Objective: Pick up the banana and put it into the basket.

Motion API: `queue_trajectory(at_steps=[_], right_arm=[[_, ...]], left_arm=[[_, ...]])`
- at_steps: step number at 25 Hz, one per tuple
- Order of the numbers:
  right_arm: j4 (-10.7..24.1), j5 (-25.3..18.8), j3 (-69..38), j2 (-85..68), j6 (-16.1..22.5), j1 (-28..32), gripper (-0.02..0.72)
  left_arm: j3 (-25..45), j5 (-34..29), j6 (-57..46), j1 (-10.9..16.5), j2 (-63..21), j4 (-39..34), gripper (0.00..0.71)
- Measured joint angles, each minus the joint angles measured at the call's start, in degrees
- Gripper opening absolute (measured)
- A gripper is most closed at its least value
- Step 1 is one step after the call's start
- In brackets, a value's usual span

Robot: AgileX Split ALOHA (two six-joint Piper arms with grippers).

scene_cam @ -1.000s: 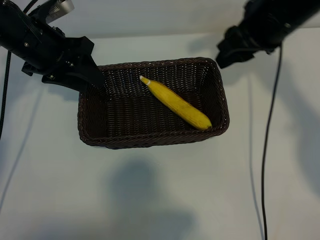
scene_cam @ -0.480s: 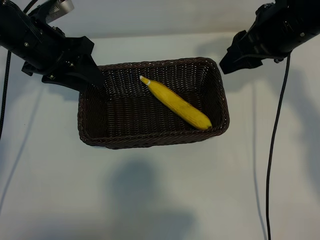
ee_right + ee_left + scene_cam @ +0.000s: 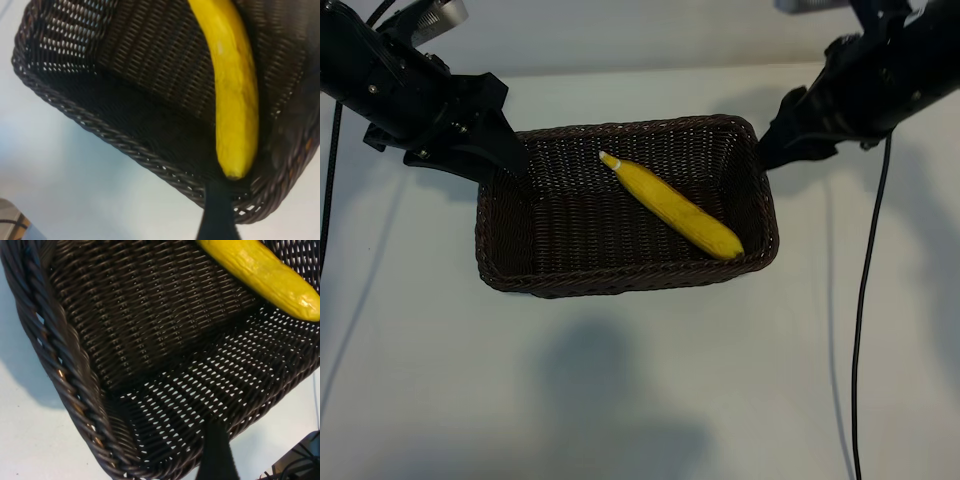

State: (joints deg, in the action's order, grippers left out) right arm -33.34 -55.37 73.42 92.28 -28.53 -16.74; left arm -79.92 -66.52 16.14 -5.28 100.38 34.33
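While both sit unclenched — banana [image 3: 670, 207] in basket [image 3: 620, 280], between left gripper [image 3: 505, 155] and right gripper [image 3: 775, 145], untouched.

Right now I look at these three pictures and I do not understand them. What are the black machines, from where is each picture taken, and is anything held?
The black shapes are two robot arms standing apart at a pale table. One picture looks down from a camera outside the rig. The other two come from small cameras on the arms' wrists, looking past each arm's own tip.

On the table stands a dark woven basket. A yellow banana lies inside it, slanted from the middle toward one corner. Each wrist view shows it too.

The left end effector is above the basket's left far corner. The right end effector is just outside the right far corner. Both are open and hold nothing, so the banana lies free in the basket.
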Motion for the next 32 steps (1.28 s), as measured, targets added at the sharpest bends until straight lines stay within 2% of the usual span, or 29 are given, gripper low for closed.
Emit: queue_trajectory(at_steps=[8, 32], right_arm=[[-1.07, 1.15, -0.29, 0.00, -0.68, 0.00, 0.501], [-1.22, 1.52, -0.29, 0.00, -0.75, 0.00, 0.501]], left_arm=[[0.00, 2.56, 0.00, 0.00, 0.00, 0.00, 0.519], [0.00, 2.55, 0.00, 0.00, 0.00, 0.00, 0.519]])
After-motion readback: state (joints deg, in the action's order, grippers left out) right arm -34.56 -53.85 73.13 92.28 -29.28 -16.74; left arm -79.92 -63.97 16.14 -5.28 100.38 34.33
